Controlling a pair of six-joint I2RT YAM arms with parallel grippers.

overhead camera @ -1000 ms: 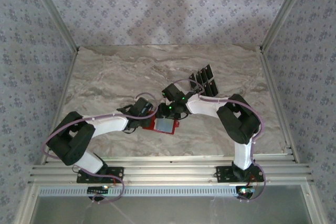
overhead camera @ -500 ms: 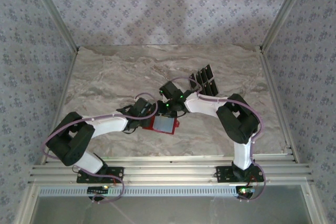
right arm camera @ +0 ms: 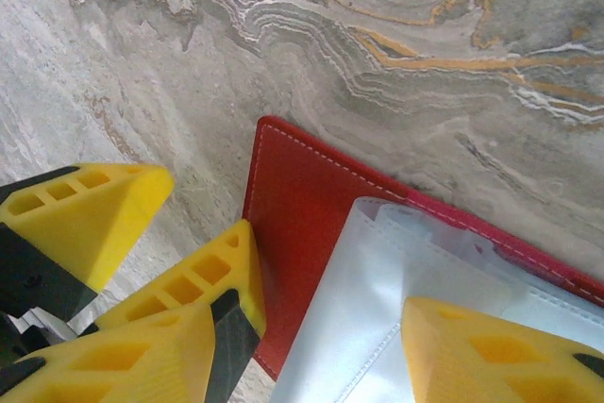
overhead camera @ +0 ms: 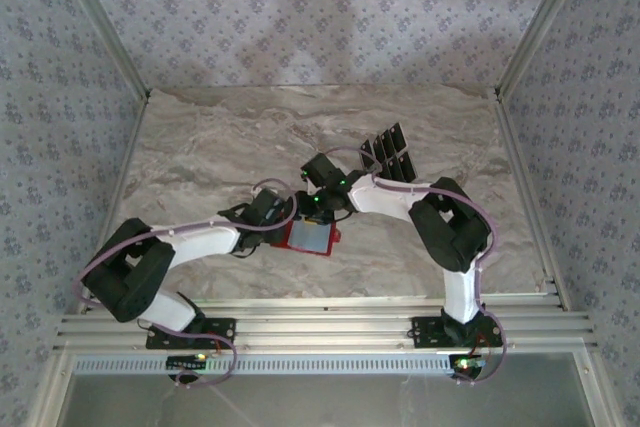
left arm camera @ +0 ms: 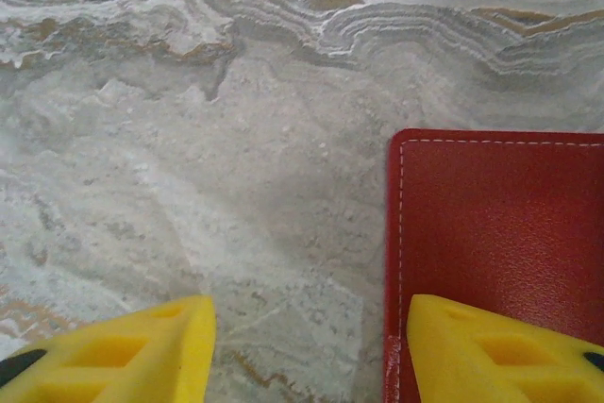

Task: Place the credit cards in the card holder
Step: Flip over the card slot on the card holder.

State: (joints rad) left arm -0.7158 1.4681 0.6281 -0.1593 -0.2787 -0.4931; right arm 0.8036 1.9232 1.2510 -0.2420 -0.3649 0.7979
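The red card holder (overhead camera: pixel 312 238) lies open on the marble table, its greyish clear pockets (right arm camera: pixel 377 309) facing up. My left gripper (overhead camera: pixel 284 226) is at its left edge, open; one yellow finger (left arm camera: pixel 500 346) rests over the red cover (left arm camera: pixel 500 224), the other (left arm camera: pixel 123 356) over bare marble. My right gripper (overhead camera: pixel 318 209) hovers open over the holder's far side, one fingertip (right arm camera: pixel 500 346) above the clear pockets. The left gripper's fingers (right arm camera: pixel 203 276) show beside the red cover in the right wrist view. A black rack with compartments stands at the back right, apart from both grippers.
The marble table (overhead camera: pixel 200 147) has free room at the left and back. A metal rail (overhead camera: pixel 320 325) runs along the near edge, and patterned walls enclose the other sides. The right arm's elbow (overhead camera: pixel 455 227) stands near the rack.
The right gripper has shifted slightly left and back over the holder. The left arm has barely moved. The holder and rack have not moved.
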